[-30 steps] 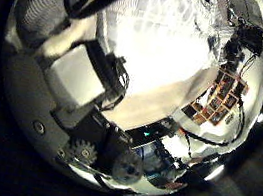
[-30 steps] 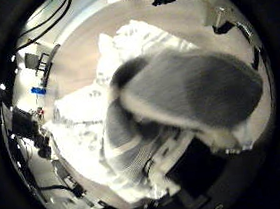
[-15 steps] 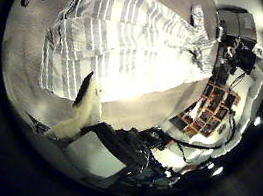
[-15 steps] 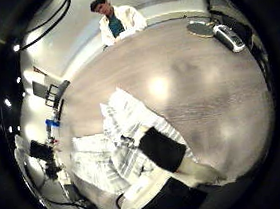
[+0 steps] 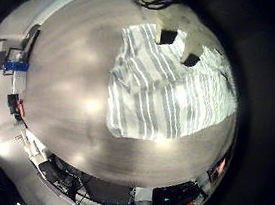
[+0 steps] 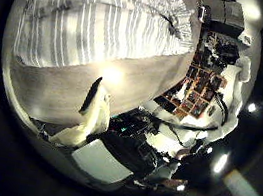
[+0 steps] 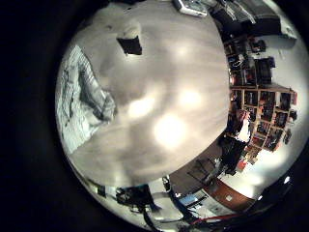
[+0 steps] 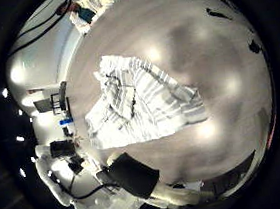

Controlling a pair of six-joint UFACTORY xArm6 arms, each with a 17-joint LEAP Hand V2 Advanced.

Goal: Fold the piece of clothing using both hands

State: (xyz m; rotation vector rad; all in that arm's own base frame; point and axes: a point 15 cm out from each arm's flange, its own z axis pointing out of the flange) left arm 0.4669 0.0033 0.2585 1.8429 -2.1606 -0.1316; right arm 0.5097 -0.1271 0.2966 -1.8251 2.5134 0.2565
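A striped piece of clothing [image 5: 169, 91] lies crumpled and partly folded on the table [image 5: 69, 84]. It lies away from the left palm in the left little finger side view, with two of the left hand's fingertips [image 5: 171, 36] showing over its edge. In the left thumb side view the clothing [image 6: 104, 18] lies beyond one relaxed finger of the left hand [image 6: 90, 116]. The right thumb side view shows the clothing [image 8: 135, 105] lying loose on the table, away from the right hand [image 8: 137, 175]. In the right little finger side view the clothing [image 7: 82, 97] lies off to one side. Both hands are open and hold nothing.
Bare table [image 7: 164, 106] surrounds the clothing. A fingertip of the right hand [image 7: 128, 41] hangs over the bare table. Shelves with boxes [image 6: 202, 90] stand in the room beyond the table. Small devices [image 5: 16, 63] lie near one table edge.
The right palm view has pulled back from the clothing. One second ago the right hand's finger lay on the cloth; now the cloth lies free and farther away.
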